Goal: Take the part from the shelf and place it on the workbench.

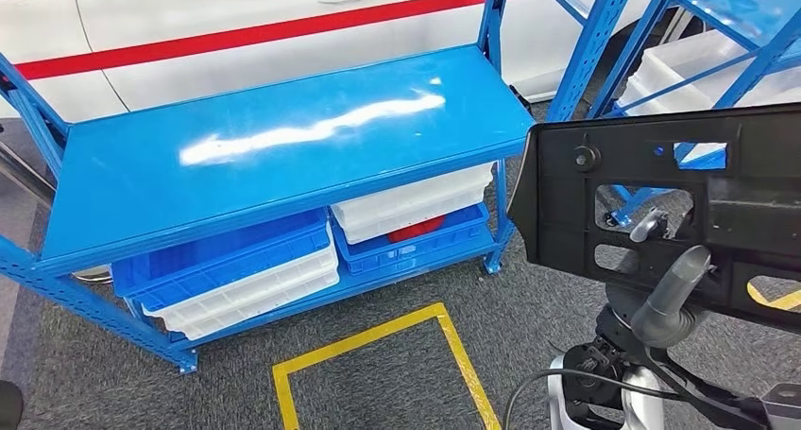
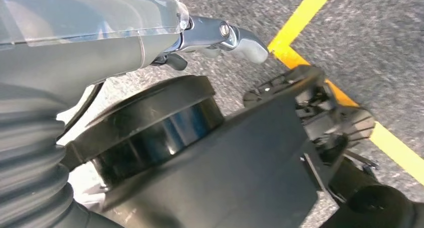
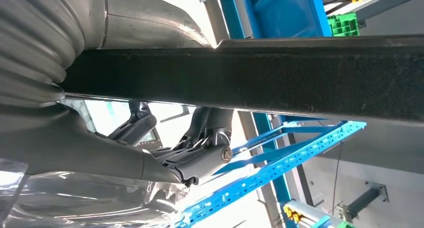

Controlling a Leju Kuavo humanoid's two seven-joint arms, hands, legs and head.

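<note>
Holding a big flat black plastic panel with cut-out windows [image 1: 652, 203], the right hand [image 1: 669, 293] has it lifted up off to the right of the blue metal shelf rack [image 1: 283, 137]. So the part is in the air, clear of the shelf, not resting on anything. In the head view a thick grey thumb pokes up over the panel's lower edge, and another finger [image 1: 648, 224] shows through one of the cut-outs, so the hand is pinching the panel between thumb and fingers. The right wrist view backs that up: the dark panel edge [image 3: 300, 77] runs straight across, with the grey fingers [image 3: 205, 153] curled up against one face.

The left hand [image 2: 220, 37] turns up in its own wrist view, hanging over grey speckled floor [image 2: 380, 42] with a yellow tape line [image 2: 300, 22] on it. One light grey fingertip sticks out with nothing in it, but honestly I can't tell if the rest of the fingers are spread or curled.

The top deck of the rack is bare and shiny. Lower down there are blue plastic bins [image 1: 227, 255] and white plastic bins [image 1: 416, 198] stacked together, one with something red [image 1: 416, 229] inside. Behind the rack is a white car body with a red stripe [image 1: 236, 33]. Yellow tape marks a box [image 1: 378, 364] on the floor in front.
</note>
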